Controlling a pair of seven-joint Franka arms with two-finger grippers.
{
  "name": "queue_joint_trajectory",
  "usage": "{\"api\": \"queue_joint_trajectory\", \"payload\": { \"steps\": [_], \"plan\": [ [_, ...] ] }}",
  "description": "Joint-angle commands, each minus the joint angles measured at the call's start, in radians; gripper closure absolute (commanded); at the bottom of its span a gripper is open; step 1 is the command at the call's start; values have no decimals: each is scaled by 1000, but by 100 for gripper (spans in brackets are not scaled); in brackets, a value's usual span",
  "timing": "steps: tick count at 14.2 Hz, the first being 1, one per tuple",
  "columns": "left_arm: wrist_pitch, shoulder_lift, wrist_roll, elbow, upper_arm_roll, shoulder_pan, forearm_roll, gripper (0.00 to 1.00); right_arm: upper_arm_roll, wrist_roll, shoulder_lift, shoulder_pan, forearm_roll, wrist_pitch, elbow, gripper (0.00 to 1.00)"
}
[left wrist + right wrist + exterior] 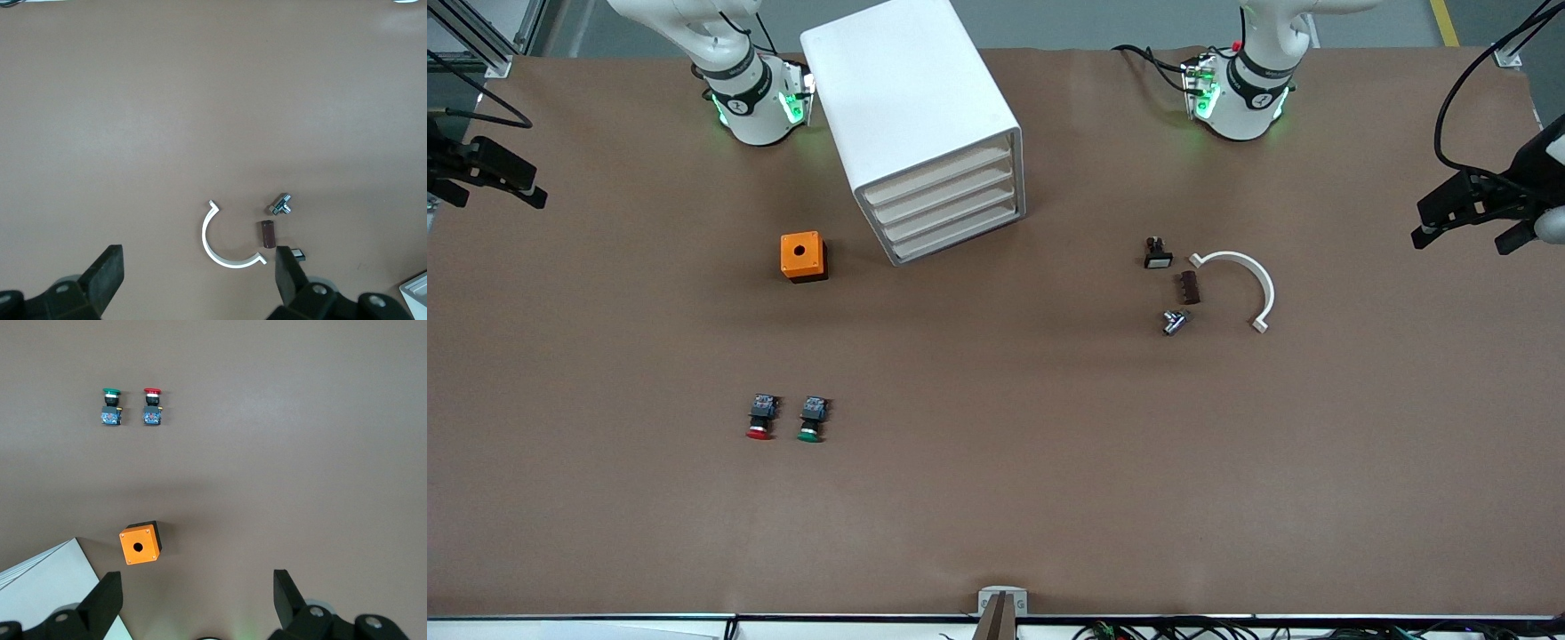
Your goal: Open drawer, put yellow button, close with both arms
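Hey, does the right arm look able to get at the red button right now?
Probably yes. The right gripper hangs open above the table, and the red button lies uncovered beside the green button, with a gap between them.

- The white cabinet stood between the two arm bases, its four drawers shut; the top drawer was closed.
- An orange cube sat just beside it, toward the right arm's end.
- A red button and a green button lay side by side, nearer the camera.
- Toward the left arm's end lay a white curved bracket, a brown block, a metal fitting and a small black part.
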Motion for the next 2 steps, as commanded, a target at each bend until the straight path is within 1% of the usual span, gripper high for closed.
{"api": "queue_joint_trajectory", "payload": {
  "steps": [1, 2],
  "plan": [
    [-21, 9, -10, 24, -12, 9, 19, 0, 1, -13, -15, -2, -13, -1, -15, 0],
    [-21, 9, -10, 22, -12, 7, 20, 0, 1, -13, -15, -2, -13, -1, -15, 0]
  ]
}}
